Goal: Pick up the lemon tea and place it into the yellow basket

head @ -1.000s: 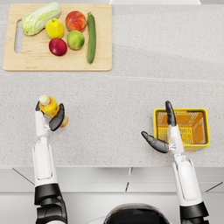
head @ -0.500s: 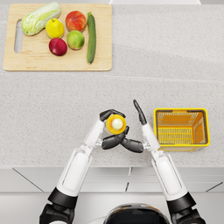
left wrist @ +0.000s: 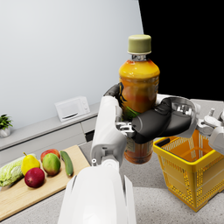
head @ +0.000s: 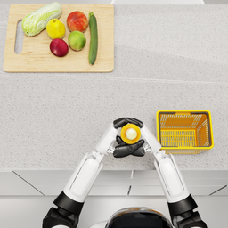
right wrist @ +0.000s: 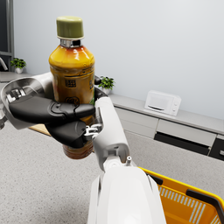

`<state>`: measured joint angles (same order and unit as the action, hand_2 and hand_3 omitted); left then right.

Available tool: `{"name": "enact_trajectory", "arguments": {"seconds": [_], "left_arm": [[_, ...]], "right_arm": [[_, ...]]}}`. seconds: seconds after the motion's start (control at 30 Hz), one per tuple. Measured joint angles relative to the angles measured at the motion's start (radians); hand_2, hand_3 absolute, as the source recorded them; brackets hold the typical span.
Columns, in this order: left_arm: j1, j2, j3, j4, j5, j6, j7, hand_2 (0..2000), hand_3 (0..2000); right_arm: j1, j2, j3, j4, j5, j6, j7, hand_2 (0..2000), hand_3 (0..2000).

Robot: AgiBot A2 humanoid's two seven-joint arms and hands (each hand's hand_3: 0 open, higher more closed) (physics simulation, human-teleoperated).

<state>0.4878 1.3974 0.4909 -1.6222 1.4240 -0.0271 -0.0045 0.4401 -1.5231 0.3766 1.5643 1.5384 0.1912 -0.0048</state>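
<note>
The lemon tea (head: 130,133) is an amber bottle with an olive cap, held upright above the counter just left of the yellow basket (head: 184,113). My left hand (head: 118,123) and right hand (head: 139,124) both wrap around it from opposite sides. In the left wrist view the lemon tea (left wrist: 139,83) is gripped across its front by the right hand (left wrist: 159,122), with the left hand (left wrist: 115,91) behind it and the basket (left wrist: 192,170) below. The right wrist view shows the lemon tea (right wrist: 72,65) held by the left hand (right wrist: 48,109) and the right hand (right wrist: 72,131).
A wooden cutting board (head: 44,62) lies at the far left of the counter with a cabbage (head: 42,18), several fruits and a cucumber (head: 92,38). The basket (right wrist: 192,201) has nothing in it. The counter's front edge runs just below the hands.
My left hand carried the bottle from the left side to the middle. My right hand left the basket, came in and closed around the bottle; the bottle and my left hand have since shifted slightly right.
</note>
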Motion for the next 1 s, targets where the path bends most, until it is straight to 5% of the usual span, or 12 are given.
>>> {"name": "enact_trajectory", "arguments": {"seconds": [0.1, 0.33, 0.53, 0.67, 0.77, 0.8, 0.83, 0.87, 0.97, 1.0], "left_arm": [[-0.038, -0.017, -0.048, -0.015, 0.000, 0.017, 0.003, 0, 40], [-0.173, -0.062, -0.353, -0.140, 0.000, 0.026, 0.004, 0, 0], [-0.168, -0.058, -0.548, -0.088, 0.000, 0.027, 0.004, 0, 0], [-0.153, -0.055, -0.589, -0.056, 0.000, 0.027, 0.004, 0, 0], [-0.163, -0.052, -0.602, -0.051, 0.000, 0.027, 0.004, 0, 0], [-0.166, -0.050, -0.604, -0.050, 0.000, 0.027, 0.004, 0, 0], [-0.170, -0.049, -0.606, -0.050, 0.000, 0.027, 0.004, 0, 0], [-0.173, -0.048, -0.609, -0.051, 0.000, 0.027, 0.004, 0, 0], [-0.174, -0.045, -0.611, -0.048, 0.000, 0.027, 0.004, 0, 0], [-0.164, -0.045, -0.611, -0.046, 0.000, 0.027, 0.004, 0, 0]], "right_arm": [[0.012, -0.011, -0.052, 0.014, 0.000, -0.017, 0.002, 2000, 2000], [0.048, -0.022, -0.326, 0.006, -0.001, -0.007, 0.004, 2000, 2000], [0.009, -0.024, -0.534, -0.006, -0.001, -0.006, -0.010, 2000, 2000], [-0.048, -0.035, -0.612, -0.027, -0.001, -0.018, -0.212, 2000, 2000], [-0.072, -0.038, -0.636, -0.071, -0.001, -0.010, -0.295, 2000, 2000], [-0.075, -0.037, -0.638, -0.089, -0.001, 0.000, -0.310, 639, 1673], [-0.074, -0.036, -0.636, -0.107, -0.001, -0.031, -0.321, 0, 1347], [-0.073, -0.035, -0.632, -0.113, -0.002, -0.050, -0.327, 0, 1020], [-0.072, -0.033, -0.604, -0.093, -0.002, -0.139, -0.140, 0, 40], [-0.068, -0.030, -0.591, -0.071, -0.002, -0.154, -0.099, 0, 0]]}}
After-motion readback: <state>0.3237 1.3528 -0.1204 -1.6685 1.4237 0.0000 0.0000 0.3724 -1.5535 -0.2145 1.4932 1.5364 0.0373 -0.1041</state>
